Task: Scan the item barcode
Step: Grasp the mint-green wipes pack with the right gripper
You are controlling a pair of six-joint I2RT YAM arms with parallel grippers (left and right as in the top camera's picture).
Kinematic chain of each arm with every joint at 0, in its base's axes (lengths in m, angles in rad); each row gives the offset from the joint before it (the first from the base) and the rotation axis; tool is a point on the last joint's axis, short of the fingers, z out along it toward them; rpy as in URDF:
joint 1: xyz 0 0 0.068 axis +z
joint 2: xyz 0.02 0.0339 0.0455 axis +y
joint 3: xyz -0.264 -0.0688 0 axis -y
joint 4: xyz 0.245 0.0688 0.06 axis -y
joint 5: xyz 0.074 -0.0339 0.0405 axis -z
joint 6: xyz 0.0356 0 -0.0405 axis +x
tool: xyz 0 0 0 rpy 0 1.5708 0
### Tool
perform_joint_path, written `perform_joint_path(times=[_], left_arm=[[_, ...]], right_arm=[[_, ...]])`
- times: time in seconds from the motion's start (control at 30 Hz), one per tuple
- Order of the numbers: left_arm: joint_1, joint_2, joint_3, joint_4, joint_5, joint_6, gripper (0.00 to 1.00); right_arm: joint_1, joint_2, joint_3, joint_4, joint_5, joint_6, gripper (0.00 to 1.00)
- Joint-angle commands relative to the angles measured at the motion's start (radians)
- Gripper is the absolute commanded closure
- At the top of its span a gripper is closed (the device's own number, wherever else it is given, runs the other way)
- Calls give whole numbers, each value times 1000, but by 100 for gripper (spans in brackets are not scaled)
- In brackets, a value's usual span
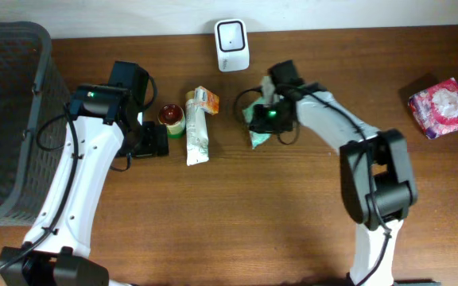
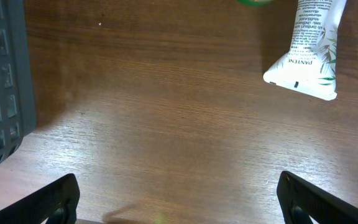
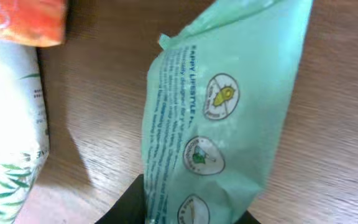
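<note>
Wooden table [image 1: 237,222] with green packet [image 3: 229,143]

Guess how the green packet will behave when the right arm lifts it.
The green packet looks like soft film with a crimped end, so it will probably sag and crumple. Its glossy surface may slip in a pinch. It is tilted up between the right gripper's fingers, so unlikely to roll.

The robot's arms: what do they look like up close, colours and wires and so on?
Both the left arm and the right arm have smooth white shells with chunky black joints. Thin black cables run loosely along them, and a small green light glows near each wrist. The left gripper has flat black fingers.
</note>
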Motion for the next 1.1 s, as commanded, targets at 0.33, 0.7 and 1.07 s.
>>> perform_joint_path(times=[0.33, 0.7, 1.07], left_arm=[[3, -15, -5, -1, -7, -10, 1], [3, -15, -5, -1, -7, -10, 1], [3, -15, -5, -1, -7, -10, 1]], right_arm=[[-56, -123, 76, -254, 103, 30, 13], [-56, -130, 148, -206, 229, -21, 22], [-34, 18, 139, -132, 222, -22, 89]])
